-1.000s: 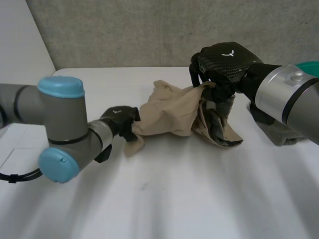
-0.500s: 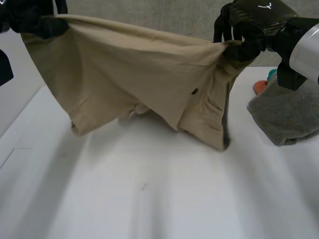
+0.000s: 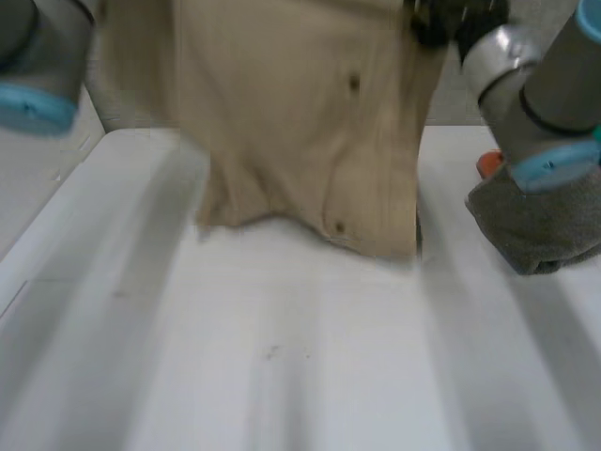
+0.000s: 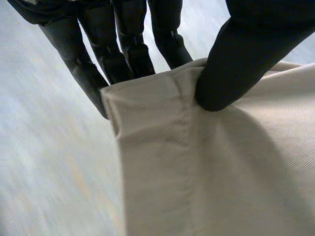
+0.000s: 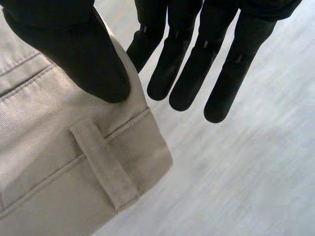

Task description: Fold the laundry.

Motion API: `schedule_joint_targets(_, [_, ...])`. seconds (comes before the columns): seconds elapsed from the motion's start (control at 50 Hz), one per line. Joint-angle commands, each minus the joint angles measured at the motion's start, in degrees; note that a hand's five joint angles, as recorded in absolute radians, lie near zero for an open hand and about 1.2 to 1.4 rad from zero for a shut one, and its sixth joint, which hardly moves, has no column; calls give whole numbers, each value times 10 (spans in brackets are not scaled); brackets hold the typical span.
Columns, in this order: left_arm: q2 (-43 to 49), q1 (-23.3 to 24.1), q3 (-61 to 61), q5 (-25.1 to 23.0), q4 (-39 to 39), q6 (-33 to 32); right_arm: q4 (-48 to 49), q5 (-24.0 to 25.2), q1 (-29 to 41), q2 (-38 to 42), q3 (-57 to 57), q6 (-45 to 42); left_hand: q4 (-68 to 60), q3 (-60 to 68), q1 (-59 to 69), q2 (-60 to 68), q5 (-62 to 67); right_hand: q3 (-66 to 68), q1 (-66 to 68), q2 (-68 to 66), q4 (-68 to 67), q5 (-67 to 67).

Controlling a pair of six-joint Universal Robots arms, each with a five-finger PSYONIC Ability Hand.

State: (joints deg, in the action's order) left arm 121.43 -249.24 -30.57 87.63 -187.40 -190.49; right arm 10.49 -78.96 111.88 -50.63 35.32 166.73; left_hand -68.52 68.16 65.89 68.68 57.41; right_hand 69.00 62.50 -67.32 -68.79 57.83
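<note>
Robot lab: white table (image 3: 282, 376), grey concrete wall (image 3: 447, 103) behind

The far middle of the table (image 3: 282, 376) is blocked by the hanging shorts (image 3: 300, 122), their hem down at the tabletop. The far right is taken by a grey towel (image 3: 535, 225), with an orange thing (image 3: 488, 164) just behind it. The near half and the left side are left bare

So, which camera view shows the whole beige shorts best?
The head view: the shorts hang there spread wide over the table. The left wrist view gives one corner pinched by the left hand; the right wrist view, the waistband corner with a belt loop under the thumb of the right hand.
</note>
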Motion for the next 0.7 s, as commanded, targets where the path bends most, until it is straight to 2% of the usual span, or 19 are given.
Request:
schedule_joint_targets(0.02, [-60,1,-21,26,-52,9,163,15,-5,-23,-14,99,-115,118,141,113,126,110,175,-127,-112,122])
schedule_joint_targets(0.12, [-91,-10,-122,25,-48,11,126,48,-18,-30,3,116,-115,118,141,113,126,110,175,-127,-112,122])
schedule_joint_targets(0.2, [-114,-17,-225,23,-51,10,72,93,-28,-31,46,112,-115,118,141,113,126,110,175,-127,-112,122])
schedule_joint_targets(0.36, [-110,-20,-439,-8,-46,6,-19,151,-45,-45,235,53,-115,118,141,113,126,110,175,-127,-112,122])
schedule_joint_targets(0.42, [-99,-15,-529,-22,-45,-16,-34,173,-50,-38,349,-14,-115,118,141,113,126,110,175,-127,-112,122])
schedule_joint_targets(0.48, [-92,-9,-570,-28,-39,-40,-38,179,-51,-31,408,-61,-115,118,141,113,126,110,175,-127,-112,122])
schedule_joint_targets(0.58, [-94,18,-625,-31,22,-96,-76,178,-50,-41,504,-164,-115,118,141,113,126,110,175,-127,-112,122])
schedule_joint_targets(0.7, [-123,36,-638,-15,128,-127,-179,147,-50,-106,540,-188,-115,118,141,113,126,110,175,-127,-112,122])
